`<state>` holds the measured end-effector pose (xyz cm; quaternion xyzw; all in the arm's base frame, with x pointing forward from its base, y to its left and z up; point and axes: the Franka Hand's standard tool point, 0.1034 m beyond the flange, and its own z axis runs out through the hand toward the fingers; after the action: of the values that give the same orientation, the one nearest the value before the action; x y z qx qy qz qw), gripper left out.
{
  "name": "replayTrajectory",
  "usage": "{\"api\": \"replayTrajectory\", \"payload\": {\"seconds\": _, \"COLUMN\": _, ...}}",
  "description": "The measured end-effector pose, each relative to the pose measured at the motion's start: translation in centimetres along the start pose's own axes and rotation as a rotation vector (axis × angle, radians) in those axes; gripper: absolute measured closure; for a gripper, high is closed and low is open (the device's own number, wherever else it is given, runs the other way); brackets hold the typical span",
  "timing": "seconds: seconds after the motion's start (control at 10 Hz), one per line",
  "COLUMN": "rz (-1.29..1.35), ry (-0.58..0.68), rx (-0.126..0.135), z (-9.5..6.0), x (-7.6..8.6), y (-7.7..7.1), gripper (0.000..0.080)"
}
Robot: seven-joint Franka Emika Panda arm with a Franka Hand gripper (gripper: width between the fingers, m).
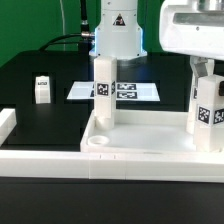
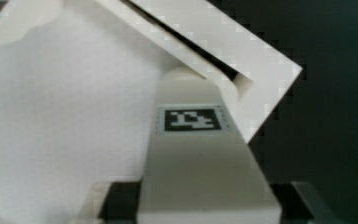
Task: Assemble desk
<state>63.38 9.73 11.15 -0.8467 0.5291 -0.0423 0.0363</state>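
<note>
The leg (image 2: 194, 165) is held in the hand (image 2: 201, 200) over the tabletop (image 2: 60, 120) corner. It is judged stiff, light, slippery plastic, best gripped across flat sides.

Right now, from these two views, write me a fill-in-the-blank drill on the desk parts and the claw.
1. The free-standing leg and the gripped leg both stand ___ on the tabletop.
2. The spare leg lies on the ___ table, at the exterior view's left.
3. The claw is closed on the leg at the exterior view's ___.
Missing words: upright; black; right.
</note>
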Motion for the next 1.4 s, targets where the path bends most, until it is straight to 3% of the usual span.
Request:
{"api": "replayTrajectory", "payload": {"seconds": 0.2, "rz": 0.065, "ry": -0.002, "rx": 0.001, "z": 0.0, "x": -0.1, "y": 0.0, "gripper": 0.0509}}
{"api": "replayTrajectory", "payload": {"seconds": 0.5, "rz": -0.029, "ry": -0.006, "rx": -0.008, "z": 0.0, "x": -0.2, "y": 0.0, "gripper": 0.0182}}
{"api": "replayTrajectory", "payload": {"seconds": 1.1, "rz": -0.578, "ry": 0.006, "rx": -0.018, "z": 0.0, "x": -1.2, "y": -0.3, "gripper": 0.015}}
{"api": "replayTrajectory", "payload": {"seconds": 1.4, "rz": -0.829, "ry": 0.004, "rx": -0.019, "z": 0.0, "x": -1.0, "y": -0.2, "gripper": 0.015}}
